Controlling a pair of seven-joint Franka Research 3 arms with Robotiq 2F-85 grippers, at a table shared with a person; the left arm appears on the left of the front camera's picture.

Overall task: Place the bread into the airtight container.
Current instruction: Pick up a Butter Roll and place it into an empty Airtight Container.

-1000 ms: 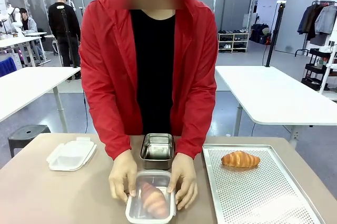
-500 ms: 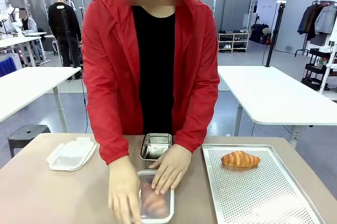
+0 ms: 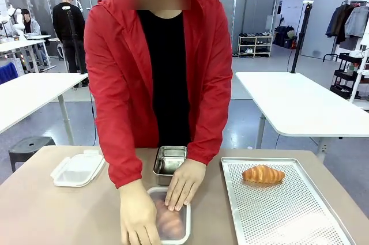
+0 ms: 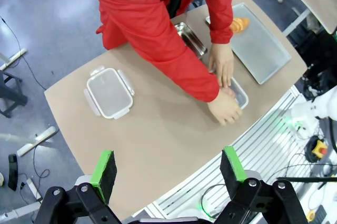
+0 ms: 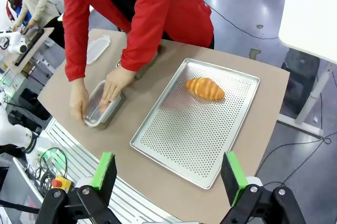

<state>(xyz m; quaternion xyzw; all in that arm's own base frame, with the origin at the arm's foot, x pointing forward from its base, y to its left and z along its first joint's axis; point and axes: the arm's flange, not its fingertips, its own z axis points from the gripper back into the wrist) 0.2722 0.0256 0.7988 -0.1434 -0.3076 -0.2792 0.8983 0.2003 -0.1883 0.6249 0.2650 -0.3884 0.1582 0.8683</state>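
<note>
A clear airtight container (image 3: 173,225) sits at the table's near middle with its lid on and a bread (image 3: 167,222) showing through it. The person's two hands (image 3: 183,184) press on its lid and near corner. The same container (image 4: 240,93) lies under the hands in the left wrist view, and again (image 5: 99,109) in the right wrist view. A second bread, a croissant (image 3: 263,174) (image 5: 205,88), lies on the perforated metal tray (image 3: 288,216). My left gripper (image 4: 167,168) and right gripper (image 5: 168,174) hang high above the table, both open with nothing between their fingers.
A small steel box (image 3: 170,160) stands open just behind the clear container. A loose plastic lid (image 3: 78,168) (image 4: 109,92) rests at the table's left. The tray (image 5: 195,124) takes up the table's right side. The person leans over the far edge.
The person's hands moved from gripping both sides of the container to one flat on the lid and one at its near corner. The croissant on the tray stayed put.
</note>
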